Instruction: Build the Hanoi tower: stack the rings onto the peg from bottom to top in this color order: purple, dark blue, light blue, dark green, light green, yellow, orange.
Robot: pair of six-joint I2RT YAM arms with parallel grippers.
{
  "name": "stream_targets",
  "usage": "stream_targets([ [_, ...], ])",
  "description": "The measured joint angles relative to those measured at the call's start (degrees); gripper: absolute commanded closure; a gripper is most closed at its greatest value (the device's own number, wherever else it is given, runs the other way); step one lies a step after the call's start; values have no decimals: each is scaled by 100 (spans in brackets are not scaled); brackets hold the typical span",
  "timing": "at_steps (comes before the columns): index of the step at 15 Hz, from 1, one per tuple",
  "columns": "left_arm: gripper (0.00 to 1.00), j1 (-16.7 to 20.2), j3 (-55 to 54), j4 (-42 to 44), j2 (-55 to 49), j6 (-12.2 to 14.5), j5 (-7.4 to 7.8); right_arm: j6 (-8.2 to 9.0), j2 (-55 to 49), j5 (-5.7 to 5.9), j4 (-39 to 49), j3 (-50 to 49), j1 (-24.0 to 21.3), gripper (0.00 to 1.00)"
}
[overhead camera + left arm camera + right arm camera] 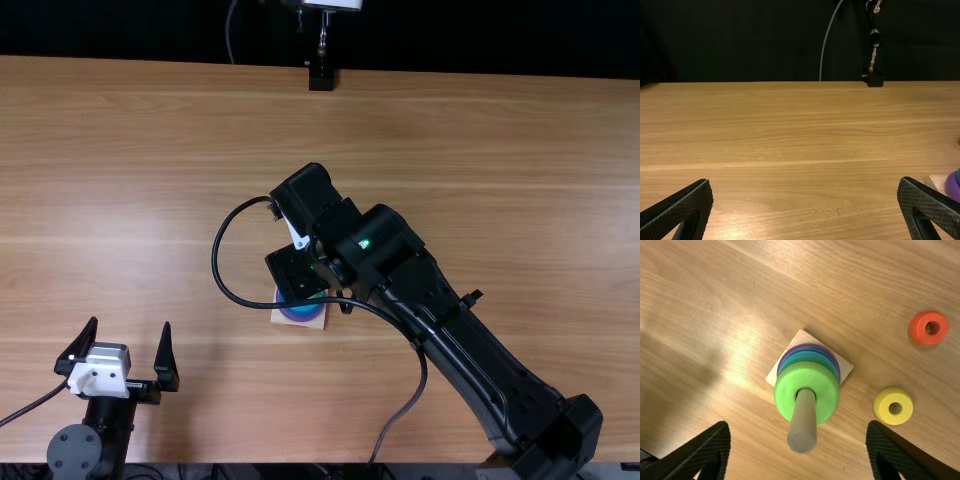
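Observation:
In the top view, my left gripper stands open at the table's near left; in the left wrist view that gripper holds nothing. My right gripper is over the peg's base, partly covered by its arm. The right wrist view has this gripper open, fingers to both sides of the upright peg. A light green ring tops the stack, with blue and darker green edges beneath and a purple ring lowest. A yellow ring and an orange ring lie flat beside the base.
My right arm stretches diagonally over the middle of the table, with a black cable looping beside it. A small black stand is at the far edge.

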Motion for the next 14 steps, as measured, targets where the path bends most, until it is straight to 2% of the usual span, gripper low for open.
stream_targets([
  [6, 0, 2, 0, -2, 0, 2, 0, 4, 0, -4, 1257, -2, -83, 0],
  [11, 0, 0, 0, -2, 0, -2, 2, -35, 0, -2, 1585, -20, -859, 0],
  [14, 0, 0, 0, 0, 0, -2, 0, -59, 0, 2, 2159, -625, -1357, 0],
])
